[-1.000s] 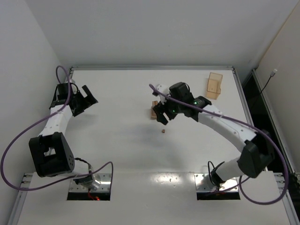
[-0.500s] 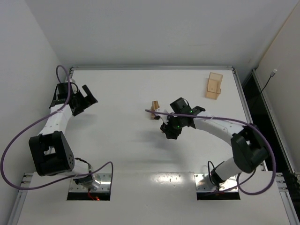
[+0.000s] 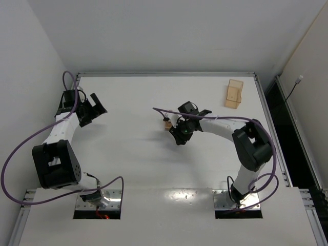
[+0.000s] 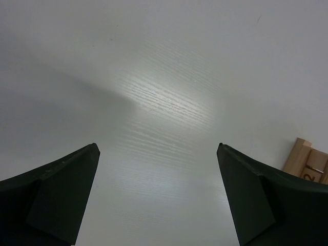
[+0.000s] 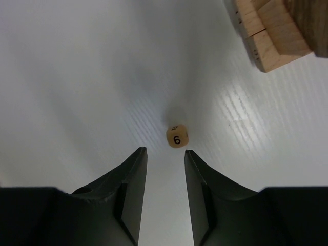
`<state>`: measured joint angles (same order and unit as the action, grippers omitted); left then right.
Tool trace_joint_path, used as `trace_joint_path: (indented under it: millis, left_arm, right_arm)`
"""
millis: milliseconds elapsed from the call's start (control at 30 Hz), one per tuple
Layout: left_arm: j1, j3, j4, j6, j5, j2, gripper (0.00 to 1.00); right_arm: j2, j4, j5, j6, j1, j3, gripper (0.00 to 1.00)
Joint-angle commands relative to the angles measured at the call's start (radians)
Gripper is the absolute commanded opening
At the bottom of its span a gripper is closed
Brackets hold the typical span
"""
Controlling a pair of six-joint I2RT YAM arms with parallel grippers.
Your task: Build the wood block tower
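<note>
The wood block tower (image 3: 167, 122) is a short stack of light-brown blocks at the table's middle; it shows at the upper right of the right wrist view (image 5: 271, 31). A tiny rounded cube marked "6" (image 5: 177, 136) lies on the table just beyond my right gripper's (image 5: 165, 152) fingertips, not touching them. The right gripper (image 3: 180, 137) is low, just right of and nearer than the tower, jaws a little apart and empty. The cube is hidden under it in the top view. My left gripper (image 3: 97, 106) is wide open and empty at the far left (image 4: 158, 148).
A translucent amber box (image 3: 234, 94) lies at the back right. A wooden block edge (image 4: 306, 160) shows at the lower right of the left wrist view, partly behind the finger. The purple cable (image 3: 164, 110) of the right arm arcs over the tower.
My right arm has swung from beside the tower toward the near side and lowered, bringing its fingers up to the small cube. The left arm has not moved.
</note>
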<state>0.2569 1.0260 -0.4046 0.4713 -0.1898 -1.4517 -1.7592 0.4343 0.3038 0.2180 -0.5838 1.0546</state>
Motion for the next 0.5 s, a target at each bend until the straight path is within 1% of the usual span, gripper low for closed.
trace_joint_path:
  millis: [0,200,267,467]
  left_arm:
    - [0.005,0.042,0.006,-0.010,0.003,-0.009,0.99]
    - [0.005,0.042,0.006,-0.010,0.003,-0.009,0.99]
    - [0.005,0.042,0.006,-0.010,0.003,-0.009,0.99]
    - [0.005,0.042,0.006,-0.010,0.003,-0.009,0.99]
  right_arm:
    - [-0.025,-0.037,-0.019,-0.017,0.007,0.064,0.32]
    - [-0.062,-0.014,-0.083,-0.006,0.007,0.084,0.32]
    - [-0.088,0.000,-0.083,-0.006,0.007,0.093,0.32]
    - [-0.088,0.000,-0.083,-0.006,0.007,0.093,0.33]
